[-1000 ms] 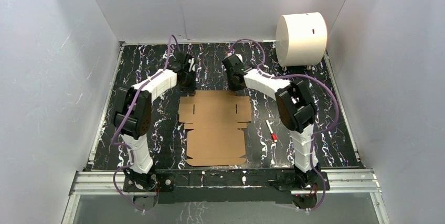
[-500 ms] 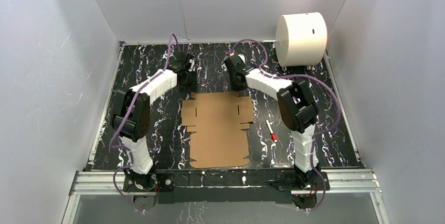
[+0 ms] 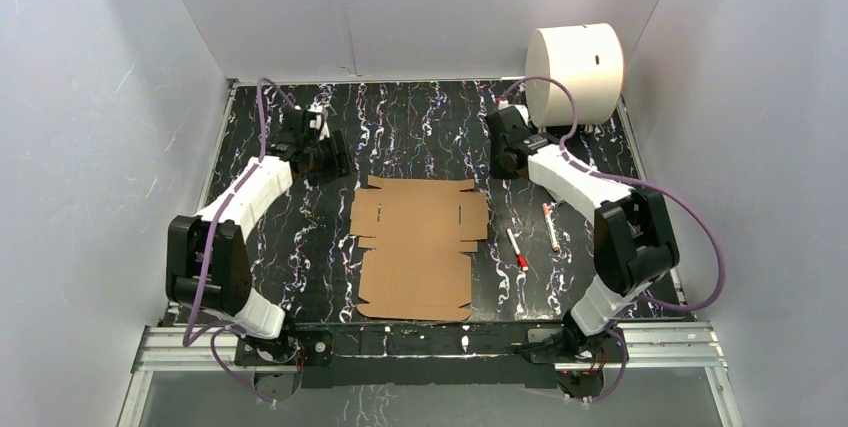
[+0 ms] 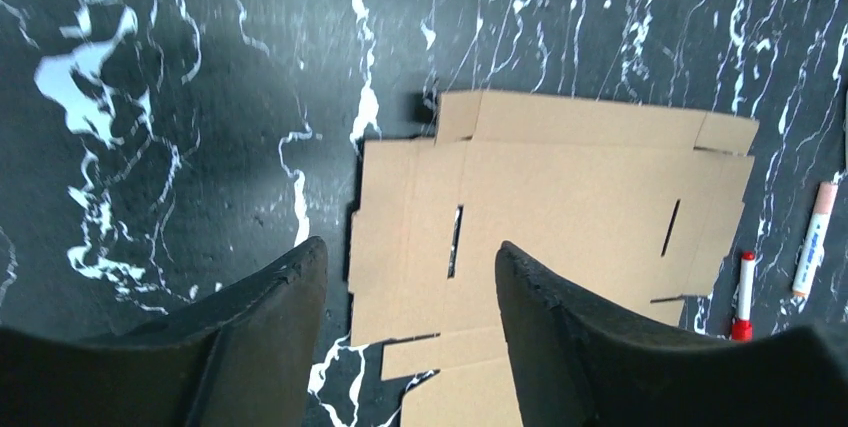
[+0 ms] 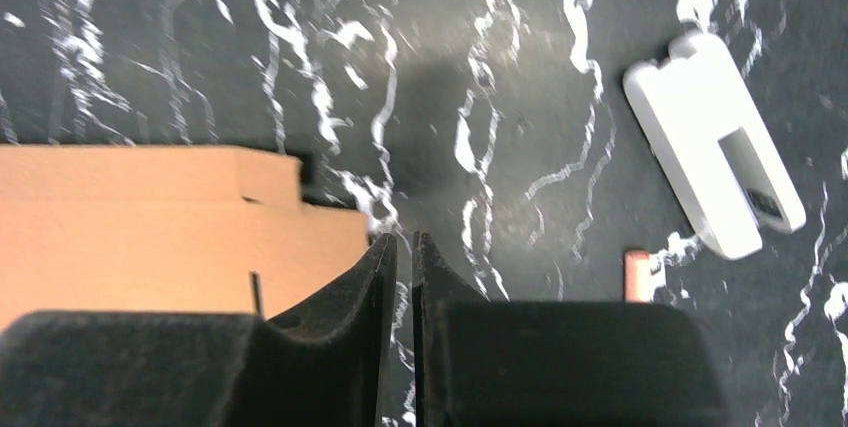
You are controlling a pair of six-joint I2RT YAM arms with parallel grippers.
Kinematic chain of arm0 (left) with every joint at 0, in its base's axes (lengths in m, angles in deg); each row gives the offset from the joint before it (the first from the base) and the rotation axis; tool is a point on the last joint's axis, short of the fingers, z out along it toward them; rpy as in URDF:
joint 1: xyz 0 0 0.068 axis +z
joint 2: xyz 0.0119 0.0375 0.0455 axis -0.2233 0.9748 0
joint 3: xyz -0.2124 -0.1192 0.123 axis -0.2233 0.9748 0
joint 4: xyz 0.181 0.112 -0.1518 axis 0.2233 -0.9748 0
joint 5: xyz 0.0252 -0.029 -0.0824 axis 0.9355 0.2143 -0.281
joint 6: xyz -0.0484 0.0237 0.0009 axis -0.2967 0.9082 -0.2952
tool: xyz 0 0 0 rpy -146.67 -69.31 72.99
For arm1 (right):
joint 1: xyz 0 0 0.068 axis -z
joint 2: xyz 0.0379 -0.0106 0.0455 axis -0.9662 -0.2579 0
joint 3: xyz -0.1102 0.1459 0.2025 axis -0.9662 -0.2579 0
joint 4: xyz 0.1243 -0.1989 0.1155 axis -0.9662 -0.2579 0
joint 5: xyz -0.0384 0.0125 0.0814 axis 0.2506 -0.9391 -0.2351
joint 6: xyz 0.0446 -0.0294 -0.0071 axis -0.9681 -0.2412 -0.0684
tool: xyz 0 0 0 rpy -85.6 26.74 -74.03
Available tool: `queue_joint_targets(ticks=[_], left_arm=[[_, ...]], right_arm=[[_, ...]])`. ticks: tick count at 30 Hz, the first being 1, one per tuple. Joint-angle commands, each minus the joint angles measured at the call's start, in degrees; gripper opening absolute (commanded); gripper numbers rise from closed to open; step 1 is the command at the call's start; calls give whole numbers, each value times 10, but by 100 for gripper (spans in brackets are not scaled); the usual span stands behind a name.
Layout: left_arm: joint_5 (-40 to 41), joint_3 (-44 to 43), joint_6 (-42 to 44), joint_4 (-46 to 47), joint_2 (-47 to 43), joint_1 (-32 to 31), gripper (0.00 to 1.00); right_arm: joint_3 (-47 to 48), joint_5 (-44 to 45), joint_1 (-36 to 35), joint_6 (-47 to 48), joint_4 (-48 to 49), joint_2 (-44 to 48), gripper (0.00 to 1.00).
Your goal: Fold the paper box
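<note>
The paper box [image 3: 418, 247] lies flat and unfolded on the dark marbled table, a brown cardboard sheet with slits and notched flaps. My left gripper [image 3: 336, 155] hovers off its far left corner. In the left wrist view it [image 4: 410, 262] is open, and the box [image 4: 590, 177] shows through the gap, lower down and untouched. My right gripper [image 3: 499, 159] hangs off the far right corner. In the right wrist view it [image 5: 404, 247] is shut with only a hairline slit and nothing in it, the box's corner [image 5: 150, 217] just to its left.
Two markers [image 3: 516, 248] [image 3: 551, 227] lie right of the box. A large white cylinder [image 3: 574, 74] stands at the back right. A small white plastic piece [image 5: 715, 172] lies on the table to the right of the right gripper. White walls enclose the table.
Both arms have swung outward from the box's far edge. The left gripper went from shut to open. The box lies slightly further right, and a second marker is now uncovered.
</note>
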Motion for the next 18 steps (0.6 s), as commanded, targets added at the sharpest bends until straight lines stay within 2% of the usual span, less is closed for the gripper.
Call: queue_joint_targets(ticks=[1,11,18], left_arm=[[-76,54,-17,14,-39,23,62],[-154,148,-20,46,-57,66,74],[-150,170,-1,45,-57,68,78]], right_arm=[[-68,6,19,-3,6,57,19],[-232,6,64,-3,6,125,19],[-257,6,67,-3,6,128,19]])
